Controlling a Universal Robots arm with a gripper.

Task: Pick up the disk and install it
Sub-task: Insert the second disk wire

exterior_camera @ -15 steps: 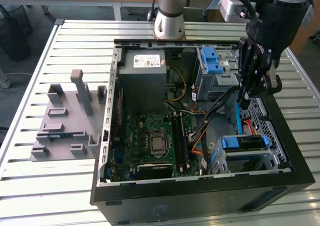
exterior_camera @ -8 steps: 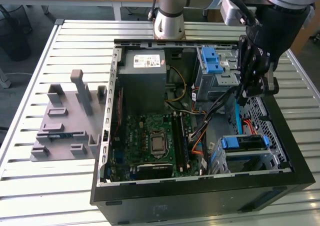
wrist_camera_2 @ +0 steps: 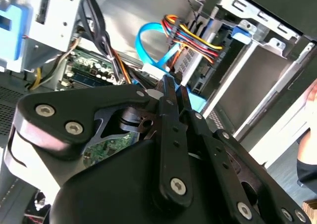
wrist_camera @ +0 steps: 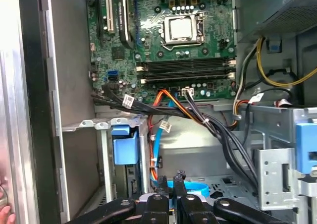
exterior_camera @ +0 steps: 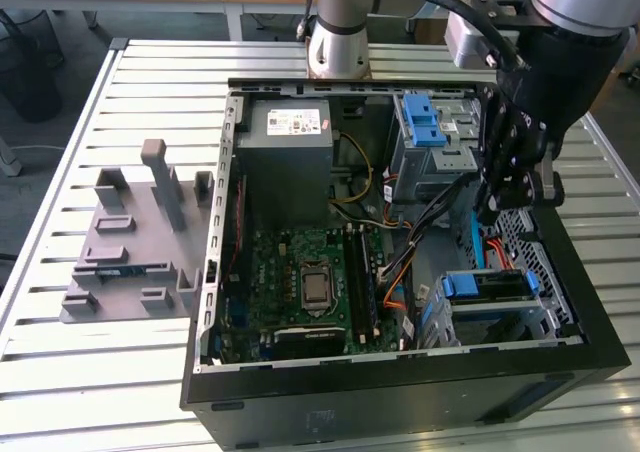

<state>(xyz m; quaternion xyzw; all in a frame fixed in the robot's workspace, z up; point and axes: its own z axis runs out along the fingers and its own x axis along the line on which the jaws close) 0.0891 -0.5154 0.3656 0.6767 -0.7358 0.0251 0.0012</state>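
At the near right corner of the open computer case (exterior_camera: 212, 272), the disk (exterior_camera: 488, 288) is lying flat in a grey bay, its blue end bracket facing the middle of the case. It appears to be seated between the bay's walls, though the bay's metal is hiding most of its body. In the first wrist view the same blue bracket (wrist_camera: 124, 149) is showing beside a light blue data cable (wrist_camera: 154, 154).

Just beyond the bay, the gripper (exterior_camera: 488, 210) is hanging over the right side of the case, apart from the disk. In both wrist views its two black fingers (wrist_camera_2: 171, 92) are nearly closed at the tips, with something thin between them (wrist_camera: 179, 178), most likely the light blue data cable.

The green motherboard (exterior_camera: 310, 272) is lying across the case floor toward the exterior view's left, with bundled cables (wrist_camera: 198, 116) running over its edge.

Farther back, the grey drive cage (exterior_camera: 440, 137) with its blue latch is sitting at the far right corner and the power supply (exterior_camera: 290, 157) at the far left corner.

A grey fixture (exterior_camera: 135, 242) is resting on the slatted table (exterior_camera: 60, 372), beside the case's left wall.
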